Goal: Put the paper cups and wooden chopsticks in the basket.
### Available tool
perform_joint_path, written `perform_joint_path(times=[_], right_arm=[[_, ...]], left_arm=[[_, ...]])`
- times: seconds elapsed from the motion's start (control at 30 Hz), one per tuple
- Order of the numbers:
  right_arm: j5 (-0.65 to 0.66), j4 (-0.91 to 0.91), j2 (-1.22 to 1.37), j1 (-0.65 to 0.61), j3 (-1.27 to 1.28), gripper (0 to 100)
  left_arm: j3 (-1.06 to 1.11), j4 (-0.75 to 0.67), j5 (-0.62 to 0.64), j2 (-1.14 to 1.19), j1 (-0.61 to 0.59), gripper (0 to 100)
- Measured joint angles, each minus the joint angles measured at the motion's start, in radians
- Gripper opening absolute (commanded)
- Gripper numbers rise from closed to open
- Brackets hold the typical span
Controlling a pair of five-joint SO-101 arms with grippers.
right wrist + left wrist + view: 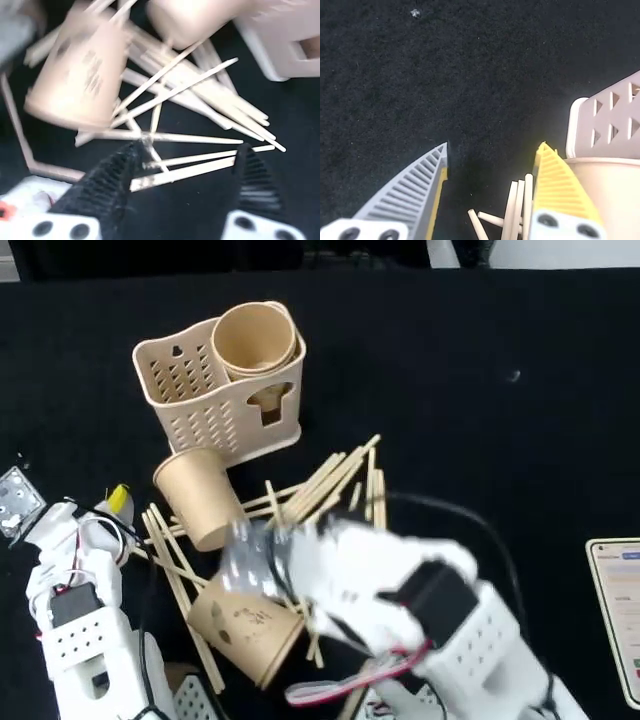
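The beige basket (215,400) stands at the back left with a stack of paper cups (255,337) in it. Another cup (200,495) lies just in front of the basket, and one more cup (245,630) lies on its side nearer the front. Wooden chopsticks (330,485) are scattered between and around them. My right gripper (191,146) is open over several chopsticks (185,170), close to the lying cup (80,70). My left gripper (493,150) is open and holds nothing, above the cloth beside chopstick ends (517,210), a cup (605,195) and the basket (610,120).
A black cloth (480,390) covers the table. A flat device with a lit screen (618,610) lies at the right edge. The right arm's body (430,610) stretches over the front middle, and the left arm (75,610) stands at the front left.
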Motion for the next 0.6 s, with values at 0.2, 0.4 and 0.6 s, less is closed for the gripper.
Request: perform_joint_path(times=[0.2, 0.4, 0.6], right_arm=[[0.071, -0.032, -0.204, -0.06, 0.272, 29.7], [0.095, -0.046, -0.245, -0.183, 0.318, 29.7], [0.153, -0.064, -0.244, -0.249, 0.373, 29.7]], left_arm=[[0.0, 0.0, 0.0, 0.0, 0.0, 28], [0.0, 0.0, 0.0, 0.0, 0.0, 28], [0.0, -0.041, 0.0, 0.0, 0.0, 28]])
